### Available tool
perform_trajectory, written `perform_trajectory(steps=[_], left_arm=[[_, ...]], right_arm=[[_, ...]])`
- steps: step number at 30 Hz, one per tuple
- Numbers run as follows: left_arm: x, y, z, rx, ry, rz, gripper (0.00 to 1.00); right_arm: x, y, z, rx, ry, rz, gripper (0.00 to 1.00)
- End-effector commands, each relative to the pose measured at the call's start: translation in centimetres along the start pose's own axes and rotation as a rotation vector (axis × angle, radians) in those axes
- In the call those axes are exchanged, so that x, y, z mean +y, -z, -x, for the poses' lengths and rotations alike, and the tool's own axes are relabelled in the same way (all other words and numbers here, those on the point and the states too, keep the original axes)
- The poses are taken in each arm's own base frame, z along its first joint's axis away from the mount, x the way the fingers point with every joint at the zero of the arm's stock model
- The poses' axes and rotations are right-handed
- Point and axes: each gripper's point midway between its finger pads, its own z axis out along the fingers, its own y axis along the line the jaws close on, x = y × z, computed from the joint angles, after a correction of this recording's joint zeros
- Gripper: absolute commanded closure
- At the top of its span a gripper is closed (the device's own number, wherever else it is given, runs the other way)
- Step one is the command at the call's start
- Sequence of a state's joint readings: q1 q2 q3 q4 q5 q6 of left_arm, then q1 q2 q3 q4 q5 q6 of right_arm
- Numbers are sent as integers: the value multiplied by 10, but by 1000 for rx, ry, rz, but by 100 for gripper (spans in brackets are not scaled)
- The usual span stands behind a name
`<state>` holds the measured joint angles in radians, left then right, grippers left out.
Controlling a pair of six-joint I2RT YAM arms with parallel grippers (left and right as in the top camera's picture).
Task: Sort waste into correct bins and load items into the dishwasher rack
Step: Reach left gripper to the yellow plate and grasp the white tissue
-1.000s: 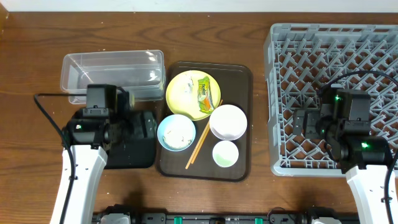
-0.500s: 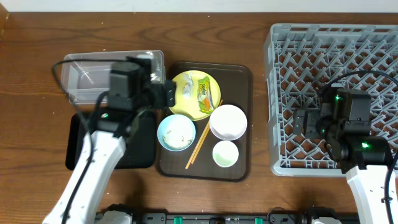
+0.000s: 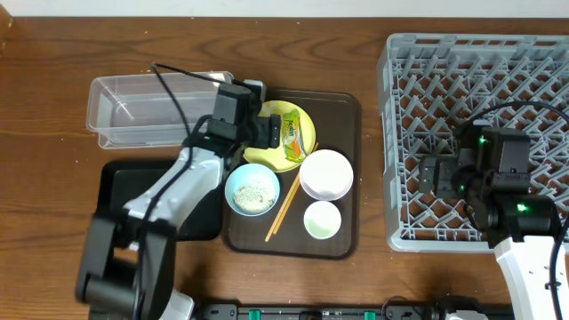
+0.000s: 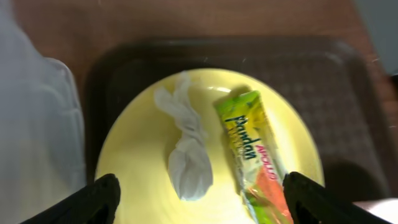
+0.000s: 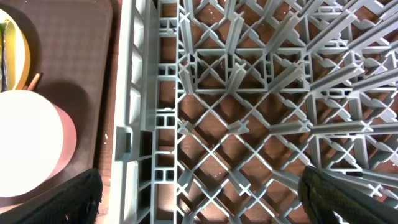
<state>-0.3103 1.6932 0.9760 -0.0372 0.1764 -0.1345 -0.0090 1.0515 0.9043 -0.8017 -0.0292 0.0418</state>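
Note:
The yellow plate (image 3: 298,116) (image 4: 143,155) sits at the back of a brown serving tray (image 3: 342,111). It holds the yellow-green wrapper (image 3: 292,138) (image 4: 252,143) and the crumpled white scrap (image 4: 189,155). My left gripper (image 3: 265,133) (image 4: 200,200) hovers open over the plate, its fingers straddling the scrap and wrapper. The light blue bowl (image 3: 252,189) holds rice scraps. The white bowl (image 3: 326,174) (image 5: 25,149), the cup (image 3: 322,220) and the chopsticks (image 3: 286,206) lie on the serving tray. My right gripper (image 3: 436,175) (image 5: 199,193) is open and empty over the grey rack (image 3: 391,133) (image 5: 249,124), near its left wall.
The clear tub (image 3: 133,107) stands at the back left, with the black tray (image 3: 116,191) in front of it, partly under my left arm. The rack fills the right side of the table.
My left arm has swung right and away from the black tray, reaching over the yellow plate. The right arm has not moved.

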Motion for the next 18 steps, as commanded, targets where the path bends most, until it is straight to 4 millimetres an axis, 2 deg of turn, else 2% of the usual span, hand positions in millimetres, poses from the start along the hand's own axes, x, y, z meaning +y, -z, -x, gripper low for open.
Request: perform_trajectory(steps=[1, 11, 18], left_arm=[[2, -15, -6, 20, -8, 13, 19], [5, -40, -35, 106, -6, 19, 38], [2, -39, -33, 99, -8, 10, 64]], right_arm=[[4, 7, 8, -27, 4, 7, 1], [4, 7, 8, -26, 4, 7, 1], [4, 7, 6, -19, 4, 6, 1]])
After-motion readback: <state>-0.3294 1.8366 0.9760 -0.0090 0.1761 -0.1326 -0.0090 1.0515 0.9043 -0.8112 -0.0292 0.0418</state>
